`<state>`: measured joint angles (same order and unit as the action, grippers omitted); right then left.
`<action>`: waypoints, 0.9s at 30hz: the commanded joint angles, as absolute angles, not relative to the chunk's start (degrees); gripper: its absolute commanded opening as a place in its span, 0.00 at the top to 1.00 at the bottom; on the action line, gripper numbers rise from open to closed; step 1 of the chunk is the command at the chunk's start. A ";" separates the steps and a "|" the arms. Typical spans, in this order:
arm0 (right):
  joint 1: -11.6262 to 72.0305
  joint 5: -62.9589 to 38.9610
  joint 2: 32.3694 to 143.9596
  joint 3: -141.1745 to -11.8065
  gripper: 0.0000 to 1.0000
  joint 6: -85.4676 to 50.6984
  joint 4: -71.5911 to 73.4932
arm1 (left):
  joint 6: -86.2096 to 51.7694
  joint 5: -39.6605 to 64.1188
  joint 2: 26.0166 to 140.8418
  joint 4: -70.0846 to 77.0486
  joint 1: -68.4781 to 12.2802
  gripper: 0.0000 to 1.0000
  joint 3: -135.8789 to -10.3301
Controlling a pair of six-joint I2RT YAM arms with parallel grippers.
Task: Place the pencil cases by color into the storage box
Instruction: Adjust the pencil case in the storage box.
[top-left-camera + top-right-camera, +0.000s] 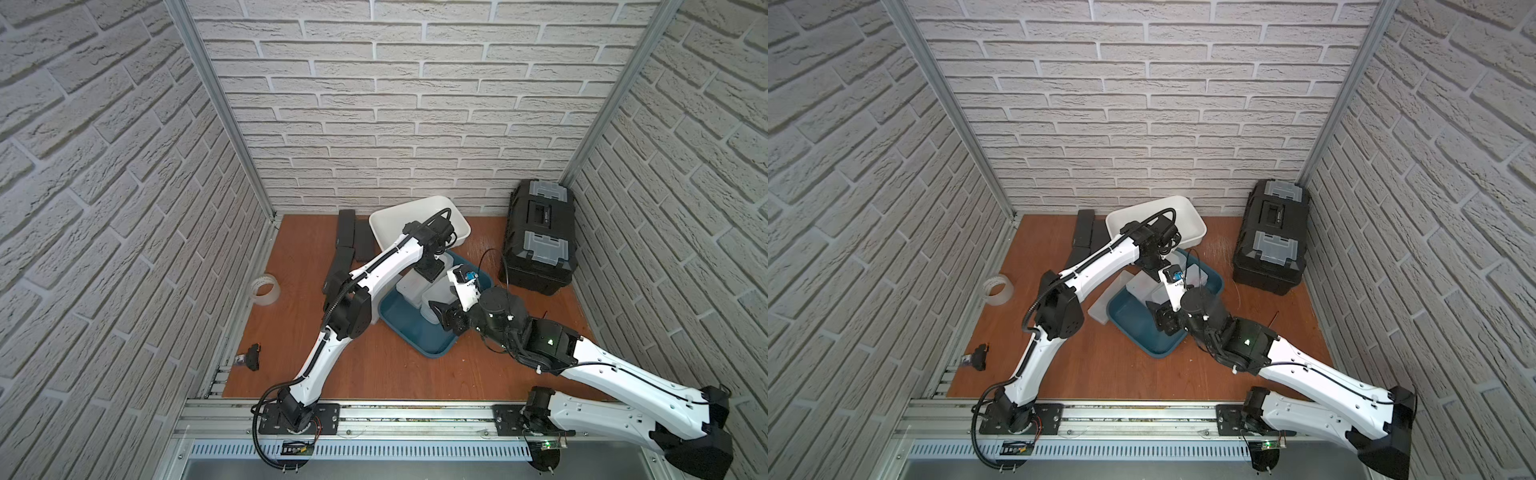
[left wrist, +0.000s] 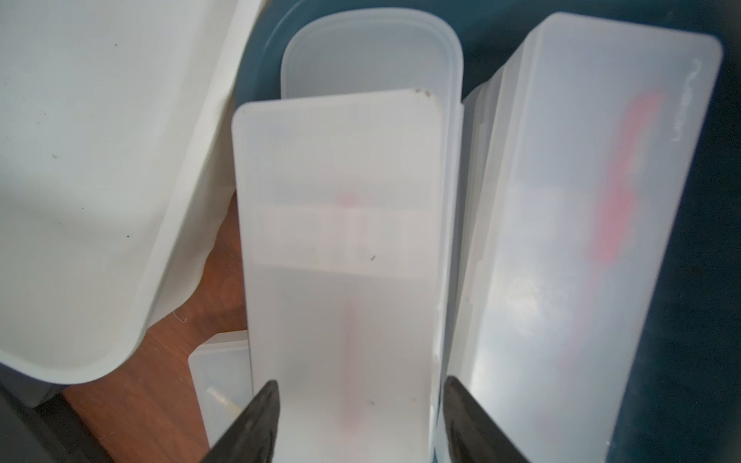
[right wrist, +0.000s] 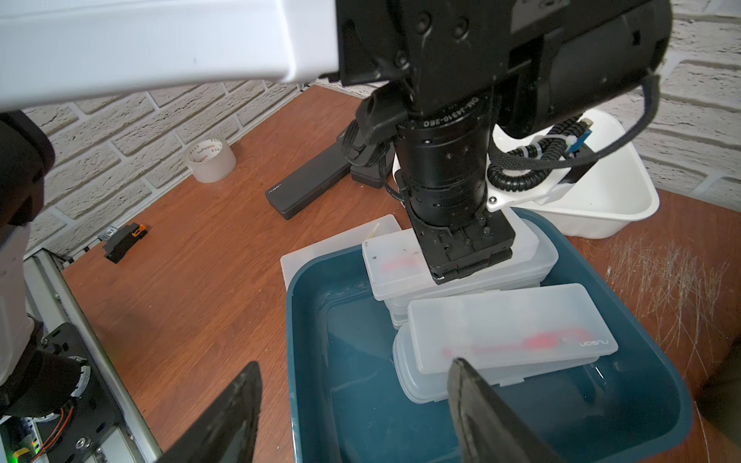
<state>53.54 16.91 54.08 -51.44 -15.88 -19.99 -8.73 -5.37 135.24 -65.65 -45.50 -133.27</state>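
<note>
The dark blue storage box [image 1: 415,332] [image 1: 1133,324] [image 3: 320,360] holds two stacks of frosted white pencil cases. My left gripper [image 2: 361,383] [image 1: 430,274] reaches straight down into the box. It is shut on the top white case [image 2: 341,240] [image 3: 393,260] of the far stack, one finger on each long side. The near stack [image 3: 509,324] [image 2: 581,200] lies beside it. My right gripper [image 3: 355,366] [image 1: 436,311] hovers open over the box's near rim, holding nothing. Black pencil cases [image 1: 345,228] [image 1: 1084,228] [image 3: 304,188] lie on the table at the back left.
An empty white tub [image 1: 390,224] [image 3: 601,216] stands behind the blue box. One white case [image 3: 333,244] [image 1: 1104,307] lies on the table against the box's left side. A tape roll [image 1: 265,289] is at the left, a black toolbox [image 1: 540,237] at the back right, and a small black part [image 1: 251,356] near the front left edge.
</note>
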 commanded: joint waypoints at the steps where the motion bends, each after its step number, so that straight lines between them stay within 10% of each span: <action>1: 54.17 17.79 52.83 -52.38 0.26 -16.42 -18.81 | -9.07 -5.24 140.58 -69.35 -47.23 0.36 -132.56; 27: 55.62 18.35 52.74 -52.90 0.26 -16.66 -18.54 | -8.33 -6.28 136.90 -69.08 -47.49 0.25 -139.84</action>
